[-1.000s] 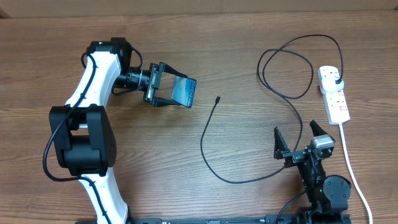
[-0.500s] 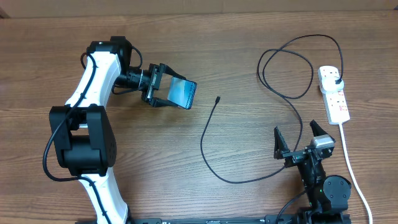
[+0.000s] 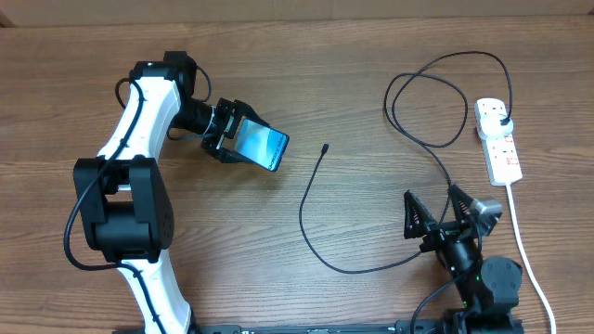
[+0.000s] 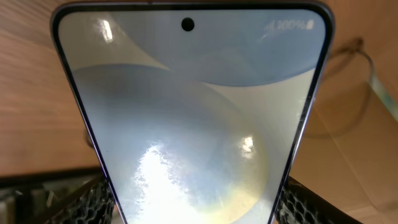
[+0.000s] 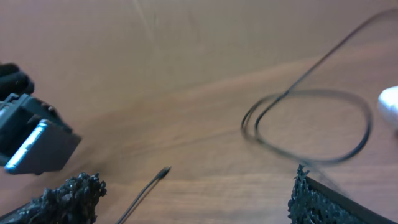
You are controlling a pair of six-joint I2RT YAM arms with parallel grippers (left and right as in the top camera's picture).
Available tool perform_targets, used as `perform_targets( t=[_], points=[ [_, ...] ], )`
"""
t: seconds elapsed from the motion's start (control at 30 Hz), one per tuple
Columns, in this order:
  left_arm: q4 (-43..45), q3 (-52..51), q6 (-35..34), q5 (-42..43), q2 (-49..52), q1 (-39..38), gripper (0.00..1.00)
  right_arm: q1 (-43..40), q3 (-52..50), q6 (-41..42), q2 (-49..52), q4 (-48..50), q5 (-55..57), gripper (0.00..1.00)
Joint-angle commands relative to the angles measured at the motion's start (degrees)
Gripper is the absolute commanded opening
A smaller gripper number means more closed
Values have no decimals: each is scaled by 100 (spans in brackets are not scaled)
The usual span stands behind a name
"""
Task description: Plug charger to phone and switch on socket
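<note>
My left pincer (image 3: 237,139) grips phone (image 3: 263,147) upper left, tilted, likely presenting it for plugging. Charger tip (image 3: 325,147) lies centre. My right pincer (image 3: 434,210) gapes wide, empty, lower right. Socket (image 3: 498,139) far right.

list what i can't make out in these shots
- phone charging port: in the left wrist view its lower end runs off the bottom edge; overhead, too small.
- socket switch position: overhead, too small; in the right wrist view it is only a white blur at the right edge.
- charger connector tip shape: blurred in the right wrist view, tiny overhead.
</note>
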Motion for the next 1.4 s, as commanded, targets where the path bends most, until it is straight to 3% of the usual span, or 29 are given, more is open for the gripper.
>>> perform_targets(
  t=[0.0,0.27,0.47,0.57,0.73,0.83,0.9,1.2,1.37],
  points=[
    [28,162,-83,-809,-15,-13,72,33,815,330,568,-212,-455,100],
    [118,162,-595,-2103,-15,-376,71,33,3270,321,3064,-1878,-920,100],
    [304,162,-896,-2369,-15,-688,70,35,4647,302,4854,-2516,-2369,100],
    [393,162,-1043,-2363,-15,-769,71,35,4765,433,5480,-2168,-3032,100],
    [442,162,-1475,-2339,-15,-802,72,105,4765,1497,6546,-1582,-3274,100],
    [442,162,-1751,-2208,-15,-804,72,391,4765,1683,7101,-1270,-3235,84],
    [442,162,-1899,-2133,-15,-809,72,667,4765,1945,7444,-942,-3112,80],
    [407,162,-2094,-1447,-15,-817,72,1882,4767,3289,8470,267,-2264,74],
    [343,162,-2092,-1139,-15,-820,72,2288,4765,3460,8572,542,-1869,68]
  ],
)
